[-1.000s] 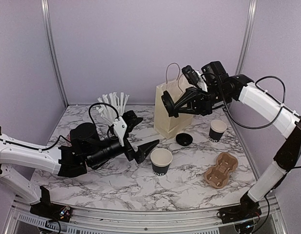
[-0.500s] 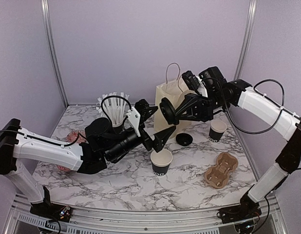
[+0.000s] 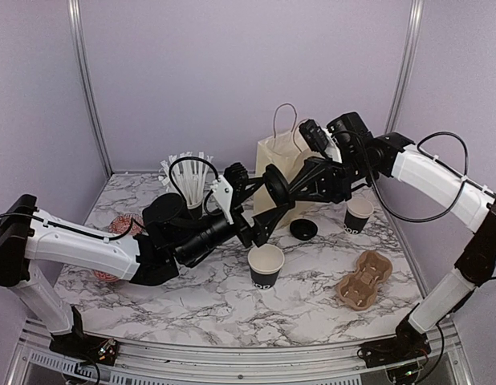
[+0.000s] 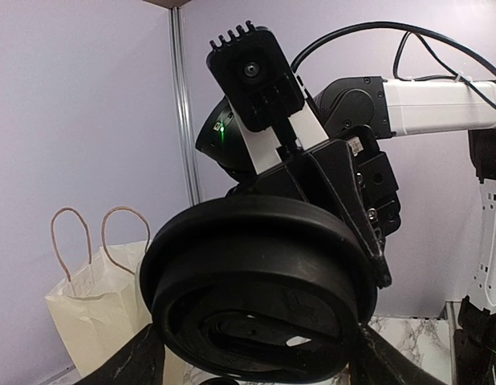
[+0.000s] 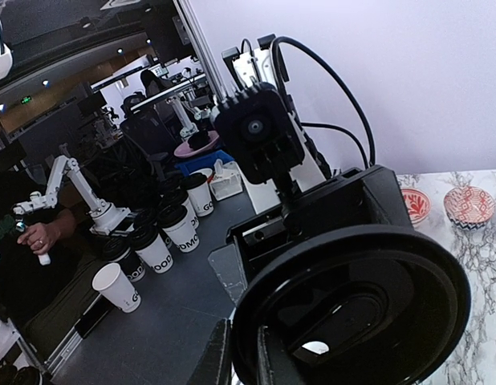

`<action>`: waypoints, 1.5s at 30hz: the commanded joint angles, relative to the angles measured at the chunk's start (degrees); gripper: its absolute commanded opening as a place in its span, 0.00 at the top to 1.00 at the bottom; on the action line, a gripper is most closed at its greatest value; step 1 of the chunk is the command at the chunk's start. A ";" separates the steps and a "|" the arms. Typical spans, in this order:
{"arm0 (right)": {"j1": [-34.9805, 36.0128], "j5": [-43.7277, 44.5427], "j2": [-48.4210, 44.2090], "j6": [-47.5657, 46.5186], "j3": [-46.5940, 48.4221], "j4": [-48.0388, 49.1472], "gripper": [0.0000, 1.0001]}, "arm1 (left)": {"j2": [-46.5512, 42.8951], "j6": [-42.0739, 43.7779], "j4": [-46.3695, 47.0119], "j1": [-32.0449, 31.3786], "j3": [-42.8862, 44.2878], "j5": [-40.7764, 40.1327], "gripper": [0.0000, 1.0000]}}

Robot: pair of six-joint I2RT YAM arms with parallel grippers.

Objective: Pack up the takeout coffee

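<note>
My right gripper (image 3: 282, 186) is shut on the rim of a black round lid (image 3: 274, 183) and holds it in the air in front of the cream paper bag (image 3: 282, 172). The lid fills the right wrist view (image 5: 352, 305) and the left wrist view (image 4: 256, 289). My left gripper (image 3: 258, 204) is open, with one finger (image 4: 134, 361) on each side of the lid. A lidless black coffee cup (image 3: 266, 265) with white lettering stands on the table just below. A second lidless cup (image 3: 359, 215) stands at the right.
Another black lid (image 3: 303, 229) lies on the marble table in front of the bag. A brown cardboard cup carrier (image 3: 363, 279) lies at the front right. A cup of white wrapped straws (image 3: 189, 183) stands at the back left. Red patterned bowls (image 3: 119, 224) sit at the left.
My left arm has swung right and up from the table's left side, bringing its open jaws round the lid. My right gripper has moved the lid slightly left and down towards it.
</note>
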 commanded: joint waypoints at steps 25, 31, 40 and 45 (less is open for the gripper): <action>-4.22 51.55 -8.45 -9.01 -31.02 19.97 0.42 | -25.08 -16.88 -52.10 0.20 -3.39 3.17 0.24; 1.80 56.89 -1.58 -9.42 -30.91 21.27 0.41 | -26.20 -17.55 -67.74 0.20 1.87 -0.30 0.24; 5.35 56.43 5.04 -11.98 -29.25 21.40 0.41 | -29.74 -15.57 -78.17 0.20 4.11 -4.45 0.24; 6.31 52.98 7.63 -11.38 -27.94 22.95 0.44 | -31.85 -16.98 -78.13 0.20 3.04 -5.03 0.24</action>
